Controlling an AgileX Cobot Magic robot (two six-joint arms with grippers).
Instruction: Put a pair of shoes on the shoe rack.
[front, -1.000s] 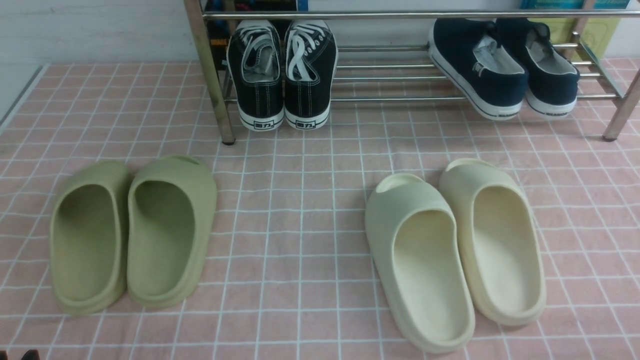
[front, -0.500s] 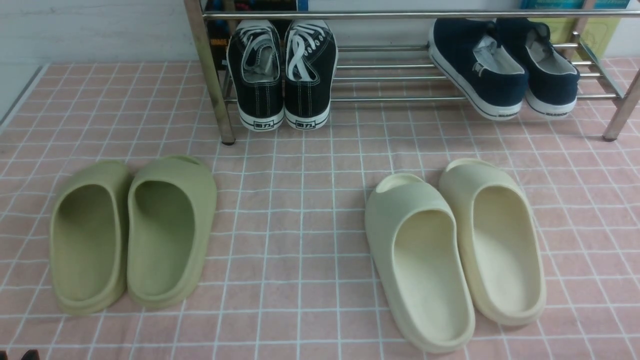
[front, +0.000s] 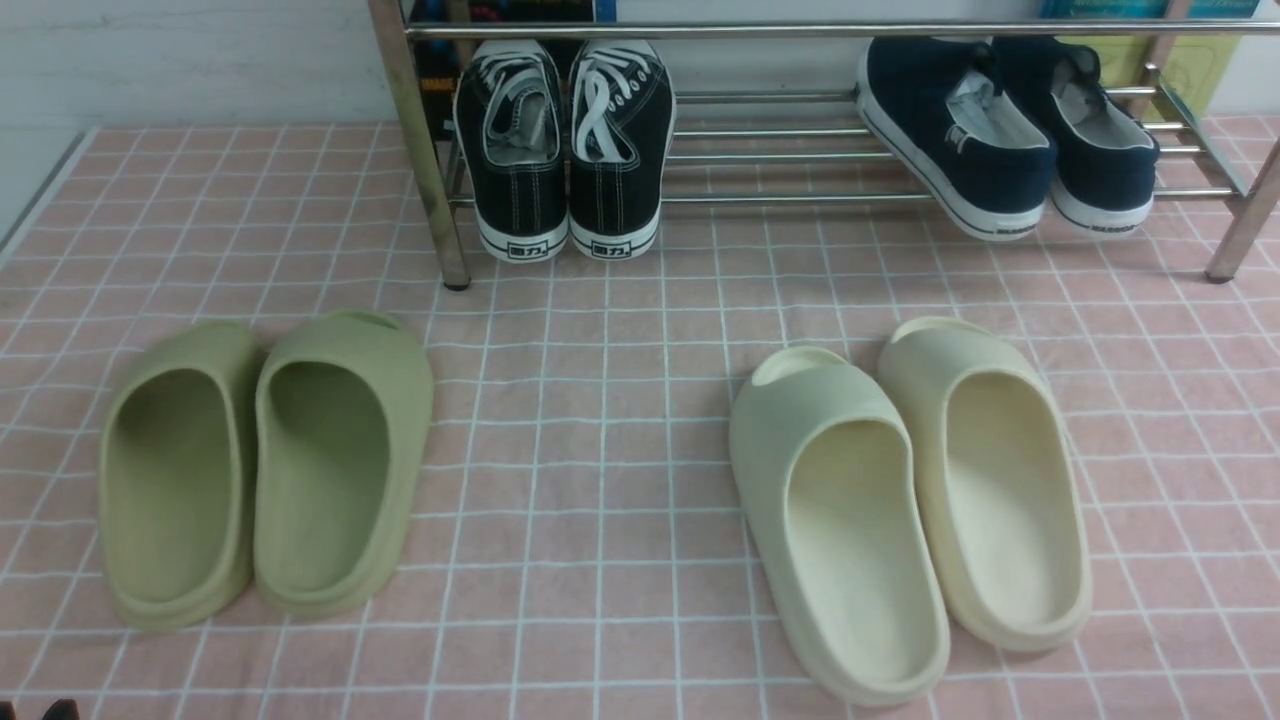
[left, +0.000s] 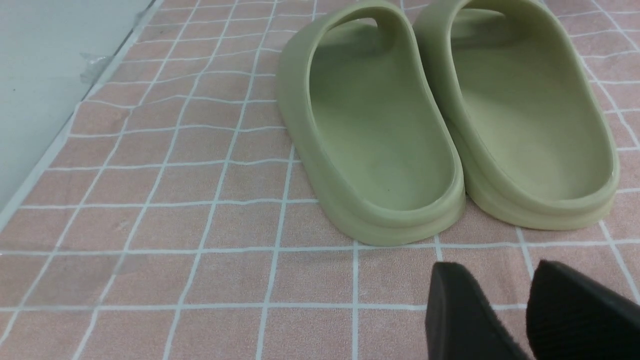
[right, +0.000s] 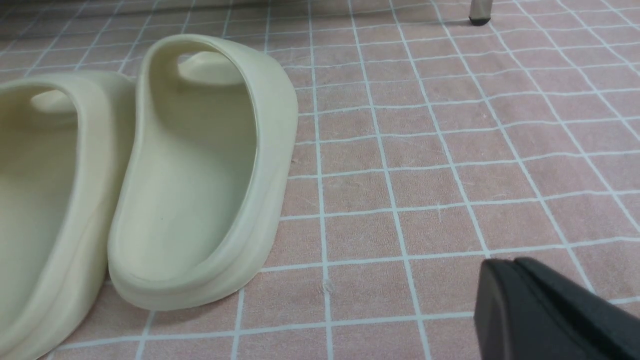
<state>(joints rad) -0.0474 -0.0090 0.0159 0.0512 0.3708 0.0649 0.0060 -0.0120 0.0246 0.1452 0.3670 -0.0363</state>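
Shoes first: the navy slip-on shoes (front: 1005, 135) already sit on the lower bars of the shoe rack (front: 780, 150), at its right end, heels toward you and angled a little, with the left one's heel hanging past the front bar. By the look of it the placing is done, so the step in hand is to finish cleanly, not to reach again.

Your right gripper (right: 515, 295) is pressed shut with nothing in it, low over the pink checked cloth (front: 600, 400) just beside the cream slides (front: 910, 500). Your left gripper (left: 525, 310) has a narrow gap between its fingers, empty too, near the heels of the green slides (front: 265, 470).

Keep both arms low and well back (only the left fingertips show in the front view, at its bottom left corner), and steer clear of the slides, which would likely skid on the cloth at a light nudge. If you do want to tidy the overhanging heel, a gentle push straight back seems safer than a regrasp. Leave the black lace-up sneakers (front: 565, 145) alone.
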